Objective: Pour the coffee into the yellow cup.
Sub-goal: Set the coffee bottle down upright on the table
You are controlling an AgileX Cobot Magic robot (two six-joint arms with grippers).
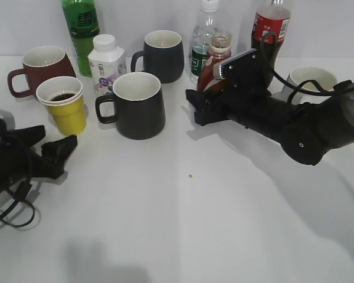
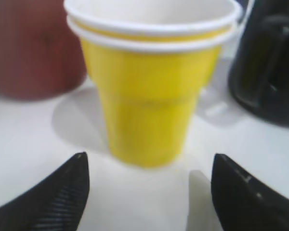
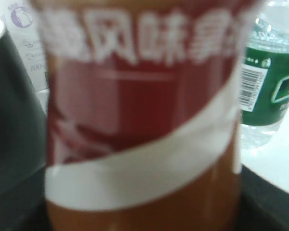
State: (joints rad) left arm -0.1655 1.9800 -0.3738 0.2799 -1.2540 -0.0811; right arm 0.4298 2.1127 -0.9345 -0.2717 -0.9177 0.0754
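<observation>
Currently right gripper jaws clamp the coffee upright on the counter; left gripper jaws gape empty just before the yellow cup.

Matt yellow paper cup, glossy black ceramic mug, smooth white tabletop.

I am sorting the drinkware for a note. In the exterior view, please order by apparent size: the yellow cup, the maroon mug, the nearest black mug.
1. Black mug
2. Maroon mug, partly hidden, farther back
3. Yellow cup
</observation>
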